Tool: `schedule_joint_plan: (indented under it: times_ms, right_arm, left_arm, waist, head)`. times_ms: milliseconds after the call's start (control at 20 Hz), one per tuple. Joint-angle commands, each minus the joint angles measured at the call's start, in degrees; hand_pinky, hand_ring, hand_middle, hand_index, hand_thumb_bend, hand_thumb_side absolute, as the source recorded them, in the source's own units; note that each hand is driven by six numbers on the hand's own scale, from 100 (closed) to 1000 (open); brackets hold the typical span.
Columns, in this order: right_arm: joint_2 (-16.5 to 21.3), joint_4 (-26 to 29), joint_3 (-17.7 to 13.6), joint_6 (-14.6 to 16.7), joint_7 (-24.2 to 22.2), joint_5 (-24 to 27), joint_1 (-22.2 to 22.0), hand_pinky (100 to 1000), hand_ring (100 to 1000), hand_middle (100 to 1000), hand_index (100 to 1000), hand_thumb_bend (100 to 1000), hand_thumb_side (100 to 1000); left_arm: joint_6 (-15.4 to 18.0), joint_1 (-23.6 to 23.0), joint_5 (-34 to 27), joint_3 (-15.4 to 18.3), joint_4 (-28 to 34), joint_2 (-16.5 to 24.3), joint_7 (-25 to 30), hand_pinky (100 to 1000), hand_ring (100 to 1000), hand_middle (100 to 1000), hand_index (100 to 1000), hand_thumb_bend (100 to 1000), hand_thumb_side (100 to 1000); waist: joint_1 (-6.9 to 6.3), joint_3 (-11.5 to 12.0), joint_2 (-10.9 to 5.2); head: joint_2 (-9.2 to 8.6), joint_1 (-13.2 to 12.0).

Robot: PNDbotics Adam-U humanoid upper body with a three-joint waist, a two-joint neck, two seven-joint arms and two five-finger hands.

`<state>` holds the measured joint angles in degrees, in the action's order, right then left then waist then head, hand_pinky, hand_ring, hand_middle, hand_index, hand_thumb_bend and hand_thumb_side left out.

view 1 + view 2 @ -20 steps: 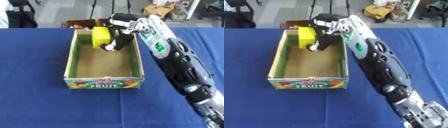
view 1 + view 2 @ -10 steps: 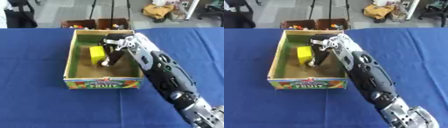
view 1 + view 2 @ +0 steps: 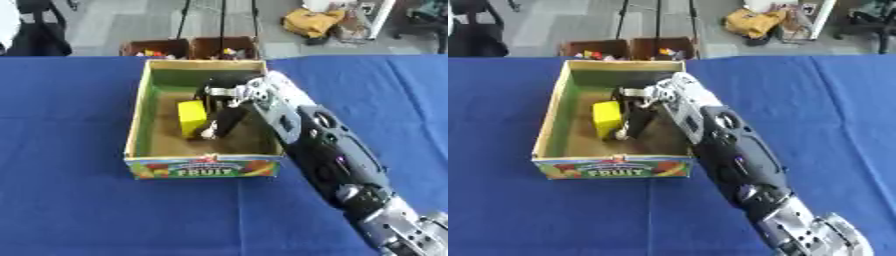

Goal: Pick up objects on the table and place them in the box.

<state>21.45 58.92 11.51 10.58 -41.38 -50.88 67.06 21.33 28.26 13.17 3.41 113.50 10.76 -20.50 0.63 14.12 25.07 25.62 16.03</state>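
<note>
Showing: release stage of one placement, seen from the head camera.
Worktop [image 3: 70, 210]: covered in blue cloth, bare around the box; no other loose objects visible on it.
Right arm [image 3: 324, 155]: reaching in from lower right, over the box's right wall.
Box [image 3: 136, 125]: open cardboard, fruit print on front panel, near worktop centre.
Robot hand [image 3: 636, 112]: right one, down inside the box, fingers pointing mostly left and somewhat down; whether parted from the block or pinching it, cannot tell.
Yellow block [image 3: 192, 118]: now low in the box, on or almost on its floor, just left of the fingers; a second ago held high at the far wall.
Meaning: placement judged nearly complete; release and withdrawal remaining.
Left robot hand: not visible.
Room: grey floor beyond, two brown bins [image 3: 192, 47] of small items behind the worktop.
</note>
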Motion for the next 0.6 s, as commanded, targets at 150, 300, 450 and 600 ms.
schedule_joint_plan:
  times_ms: [150,300,450,600]
  right_arm:
    - [1.4,3.6,-1.0,-0.2,0.4,0.3,1.7,635,791,755,900,501,435]
    - [2.2,5.9,-1.3,-0.6,1.3,0.5,2.0,633,787,749,898,488,437]
    - [3.2,8.1,-1.7,-1.0,1.9,1.2,2.2,632,784,744,895,477,450]
    - [4.4,10.9,-2.1,-1.7,2.3,2.4,2.2,631,781,741,892,444,481]
  left_arm:
    - [-0.2,0.3,0.0,0.1,1.1,0.5,0.0,467,776,841,893,100,1000]
    - [-0.3,0.3,0.0,0.1,1.1,0.5,0.0,467,776,840,893,100,1000]
    - [-0.4,0.2,0.1,0.2,1.1,0.6,0.0,466,775,840,892,100,1000]
    - [-0.4,0.1,0.1,0.2,1.1,0.6,0.0,466,775,840,892,100,1000]
  waist:
    - [0.6,-0.1,-1.59]
    - [0.57,-0.3,-1.65]
    - [0.52,-0.5,-1.75]
    - [0.43,-0.7,-1.87]
  head:
    - [-0.62,-0.1]
    - [-0.62,-0.2]
    - [-0.61,-0.4]
    - [-0.66,-0.5]
